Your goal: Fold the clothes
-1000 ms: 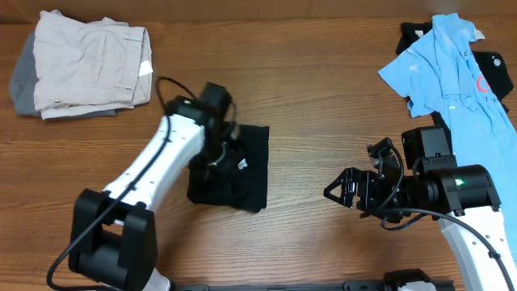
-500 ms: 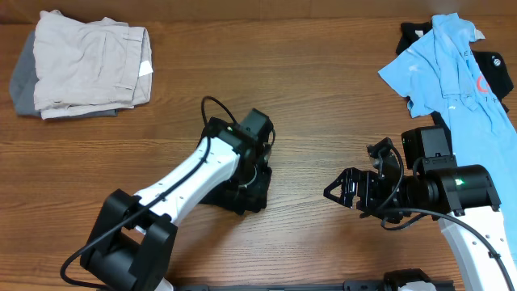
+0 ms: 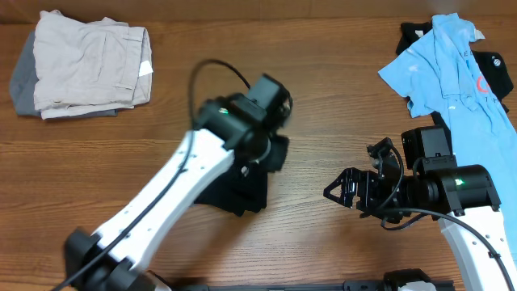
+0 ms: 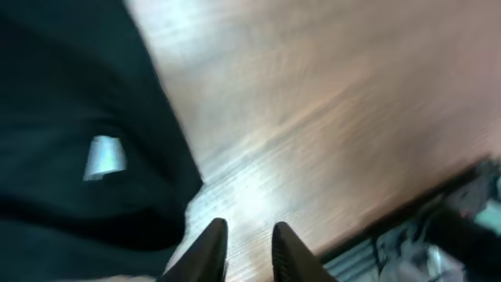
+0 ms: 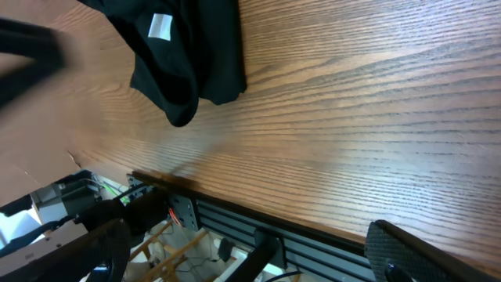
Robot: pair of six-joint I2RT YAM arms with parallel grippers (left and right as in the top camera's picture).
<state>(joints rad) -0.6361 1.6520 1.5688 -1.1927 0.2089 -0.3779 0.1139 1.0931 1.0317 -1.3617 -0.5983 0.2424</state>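
My left jaws are released: the two fingertips (image 4: 210,244) stand a narrow gap apart with bare table (image 3: 339,97) between them and no cloth in the gap. They hang over the right edge of the black shirt (image 3: 242,192), which lies as a compact folded bundle in the middle of the table. In the left wrist view its white neck label (image 4: 104,157) faces up. The shirt's edge passes just beside my left fingertip, so the cloth lies to the left of the jaws and beneath my left arm (image 3: 186,178). The arm hides much of the bundle. What shows runs lengthwise from the far side toward the near edge, slightly slanted.

My right jaws are spread wide and empty, off to the right of the shirt and apart from it, pointing toward it across bare wood.

I judge the black shirt as good as folded, but the coming move is still on it. The light blue polo (image 3: 448,73) sprawls unfolded at the far right corner, over another black garment (image 3: 494,71). Its long axis slants from the far edge down toward my right arm (image 3: 468,190), which is much nearer to it. Those jaws, however, face away from it. A folded beige garment (image 3: 85,65) sits at the far left corner.
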